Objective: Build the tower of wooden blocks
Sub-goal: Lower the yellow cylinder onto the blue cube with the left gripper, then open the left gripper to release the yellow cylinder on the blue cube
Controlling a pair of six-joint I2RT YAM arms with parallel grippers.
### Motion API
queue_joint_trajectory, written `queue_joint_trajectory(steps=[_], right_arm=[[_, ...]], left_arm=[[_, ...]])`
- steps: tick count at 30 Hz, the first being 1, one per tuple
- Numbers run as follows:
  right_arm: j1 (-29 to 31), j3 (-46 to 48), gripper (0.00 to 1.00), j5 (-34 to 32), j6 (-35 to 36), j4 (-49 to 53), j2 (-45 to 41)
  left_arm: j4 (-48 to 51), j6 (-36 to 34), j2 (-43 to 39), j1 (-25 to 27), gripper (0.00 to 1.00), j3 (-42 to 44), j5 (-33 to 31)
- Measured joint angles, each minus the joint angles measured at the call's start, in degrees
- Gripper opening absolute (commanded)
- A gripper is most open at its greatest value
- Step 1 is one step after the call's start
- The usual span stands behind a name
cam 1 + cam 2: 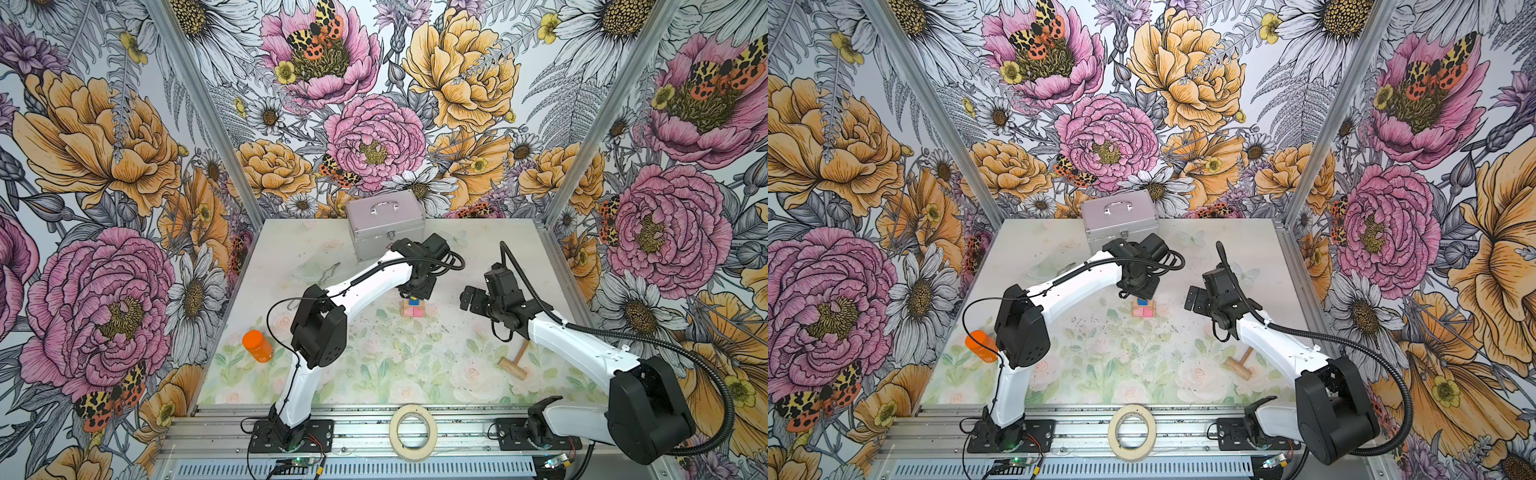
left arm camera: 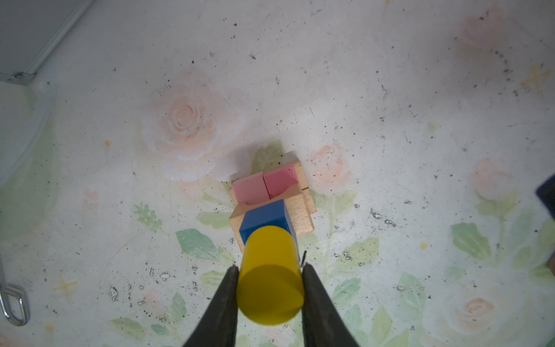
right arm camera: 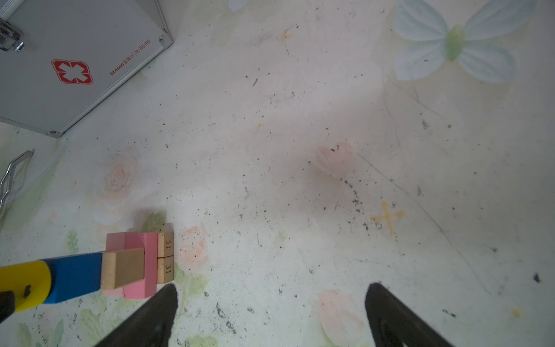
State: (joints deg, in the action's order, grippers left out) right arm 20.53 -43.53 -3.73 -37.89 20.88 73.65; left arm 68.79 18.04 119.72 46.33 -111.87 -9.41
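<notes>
L gripper [image 2: 269,267] clamps the yellow cylinder [image 2: 270,288] upright on the blue block [image 2: 264,216], the top of the tower [image 1: 411,309] at mid table [image 1: 374,374], probably to centre it before release. R gripper [image 3: 271,288] hangs wide & empty just beside, clear of it.

A small wood block tower [image 1: 411,308] is standing near the middle of the table [image 1: 374,374]. Two plain tan bricks [image 3: 168,258] are lying side by side at its base, and two pink bricks [image 2: 264,185] are lying side by side across them. A third tan brick [image 2: 301,217] — with a curved notch in one edge — is resting on the pink pair and carrying an upright blue block [image 2: 264,219]. A yellow cylinder [image 2: 270,288] is standing on end atop the blue block — pinched between the fingers of the left gripper [image 2: 270,267].
</notes>
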Motion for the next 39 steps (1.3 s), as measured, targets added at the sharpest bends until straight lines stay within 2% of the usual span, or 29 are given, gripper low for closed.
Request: queue_joint_trajectory(steps=[13, 24, 39], right_arm=[[0.0, 0.0, 0.99, 0.0, 0.0, 0.0, 0.0], [0.0, 0.2, 0.99, 0.22, 0.0, 0.0, 0.0], [0.0, 0.22, 0.99, 0.57, -0.02, 0.0, -0.11]], left_arm=[[0.0, 0.02, 0.0, 0.0, 0.41, 0.0, 0.0], [0.0, 0.02, 0.0, 0.0, 0.45, 0.0, 0.0], [0.02, 0.04, -0.11, 0.0, 0.56, -0.15, -0.04]])
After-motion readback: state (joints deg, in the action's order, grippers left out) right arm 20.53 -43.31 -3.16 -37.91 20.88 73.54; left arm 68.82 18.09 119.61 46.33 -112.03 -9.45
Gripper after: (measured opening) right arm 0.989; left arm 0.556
